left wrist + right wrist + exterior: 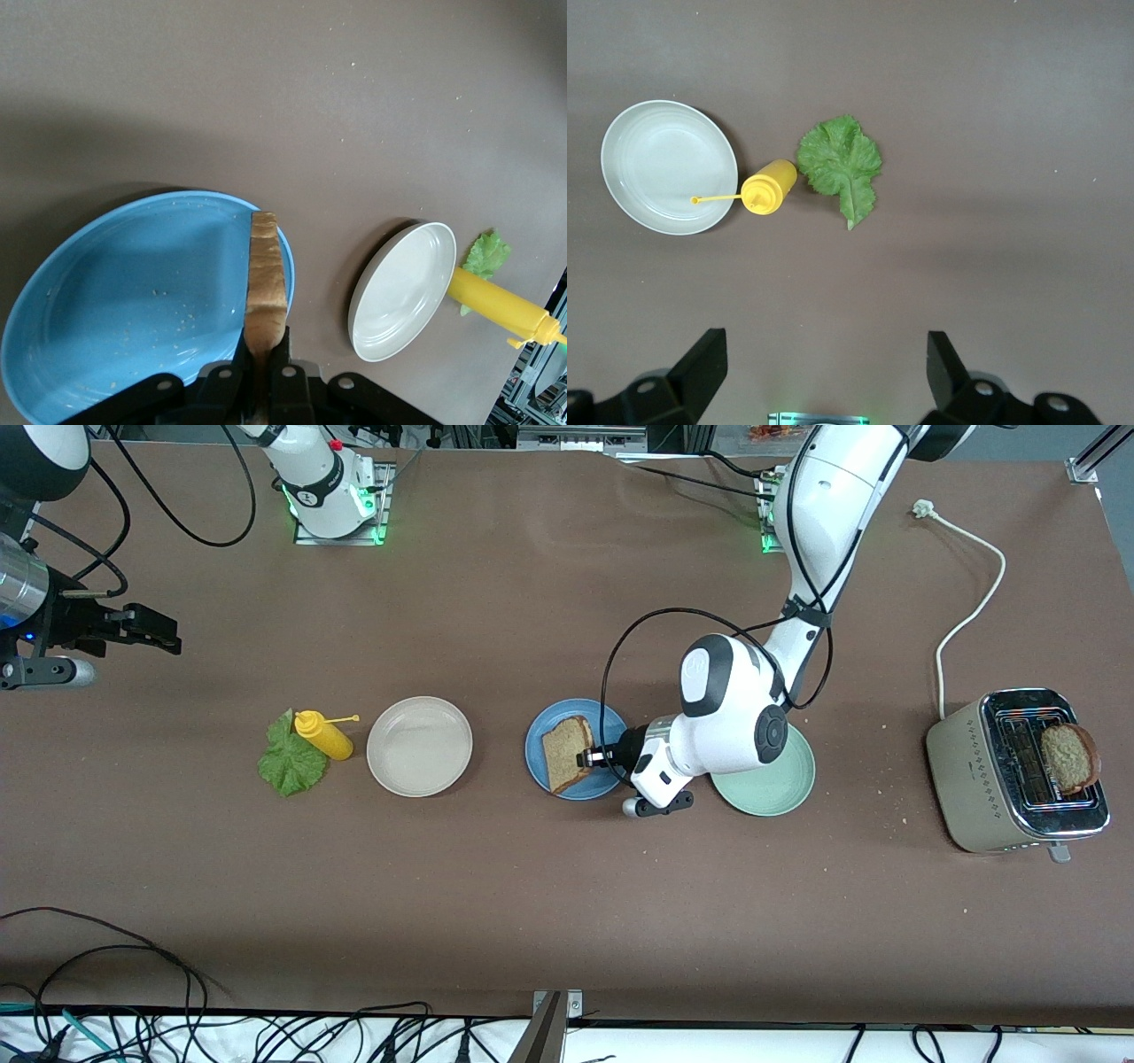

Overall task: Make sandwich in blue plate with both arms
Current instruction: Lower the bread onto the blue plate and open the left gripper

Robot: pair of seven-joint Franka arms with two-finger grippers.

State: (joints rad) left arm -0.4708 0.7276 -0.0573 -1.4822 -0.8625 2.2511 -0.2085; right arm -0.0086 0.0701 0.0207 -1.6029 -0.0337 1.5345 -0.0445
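I find the left gripper (592, 758) over the blue plate (540, 766), clamped on the edge of a slice of brown bread (567, 752). In the left wrist view the bread slice (266, 288) stands on edge between the fingers (232, 370), running straight out from the gripper above the blue plate (133, 310), with the crust uppermost. From the front view the slice tilts, its broad face turned partly up toward the camera, and its long axis runs roughly from the robots' side of the table toward the camera. Its lower corner reaches the plate's rim on the camera side; I cannot tell whether it touches the plate.

The blue plate sits mid-table, between a beige plate (419, 746) toward the right arm's end and a mint-green plate (775, 784) toward the left arm's end, which the left arm's wrist partly covers.

The right gripper (146, 631) hangs over bare table at the right arm's end, its fingers (700, 367) spread wide with nothing between them; this arm waits. Its wrist camera looks down on the beige plate (669, 166), a yellow squeeze bottle (769, 187) standing just beside it, and a green lettuce leaf (842, 164) next to the bottle.

A second bread slice (1069, 756) stands in a slot of the toaster (966, 779) at the left arm's end.
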